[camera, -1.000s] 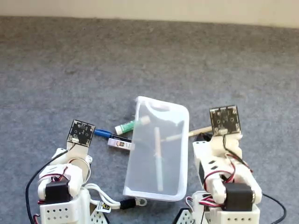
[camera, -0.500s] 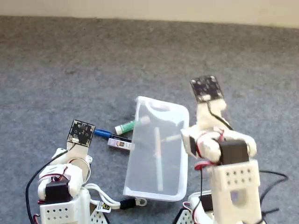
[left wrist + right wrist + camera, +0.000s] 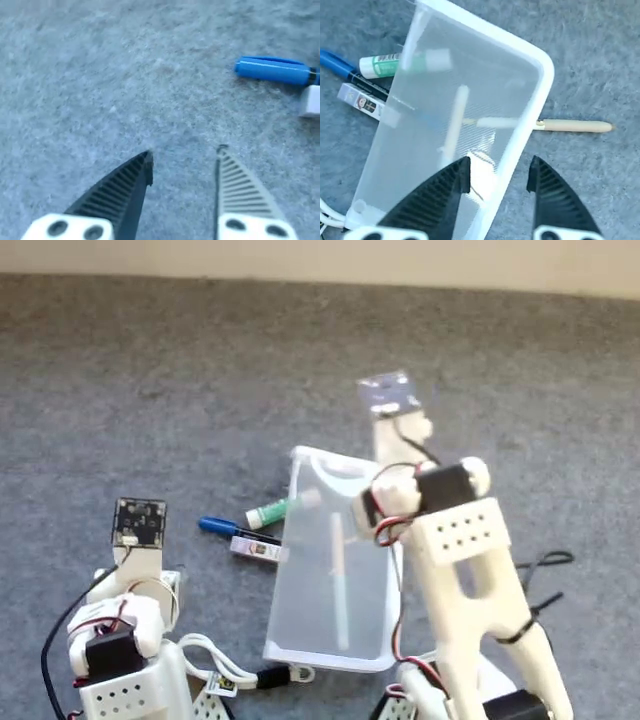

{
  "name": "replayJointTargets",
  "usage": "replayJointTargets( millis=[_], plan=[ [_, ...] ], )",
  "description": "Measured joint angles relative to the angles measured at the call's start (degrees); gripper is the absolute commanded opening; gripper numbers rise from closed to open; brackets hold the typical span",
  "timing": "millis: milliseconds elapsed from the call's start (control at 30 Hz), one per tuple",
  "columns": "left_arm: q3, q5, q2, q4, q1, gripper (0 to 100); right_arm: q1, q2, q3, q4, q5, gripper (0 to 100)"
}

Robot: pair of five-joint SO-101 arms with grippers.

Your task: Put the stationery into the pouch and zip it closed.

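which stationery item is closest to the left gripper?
The blue-capped marker. It lies out on the carpet nearest the left gripper; the green-and-white tube and the beige pen are tucked against the pouch.

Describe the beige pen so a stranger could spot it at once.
Find the translucent pouch mid-table on the grey carpet. A green tube and blue pen lie at one long edge; the beige pen pokes out from the opposite edge. It is slim, pale tan, and alone on that side.

translucent frosted plastic pouch (image 3: 335, 570), fuzzy grey felt table (image 3: 150, 390), glossy blue pen (image 3: 272, 70)
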Motion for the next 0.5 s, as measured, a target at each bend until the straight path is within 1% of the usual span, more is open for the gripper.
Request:
replayJointTargets(
  millis=[133,200,300,367,500],
  plan=[
    [0.0,0.8,0.0,0.0,-2.5,23,-5.9,0.5,-0.2,-3.3,-0.4,19.1],
    [0.0,0.8,0.0,0.0,-3.5,23,-7.4,0.5,-0.2,-5.5,-2.4,19.1],
    [0.0,0.8,0.0,0.0,-4.2,23,-7.3,1.9,0.0,-6.6,-6.0,19.1],
    [0.0,0.8,0.0,0.0,-4.2,23,-6.9,4.0,0.8,-6.9,-6.6,19.1],
    [0.0,0.8,0.0,0.0,-4.2,23,-2.6,10.5,1.0,-7.1,-8.9,19.1]
  ],
)
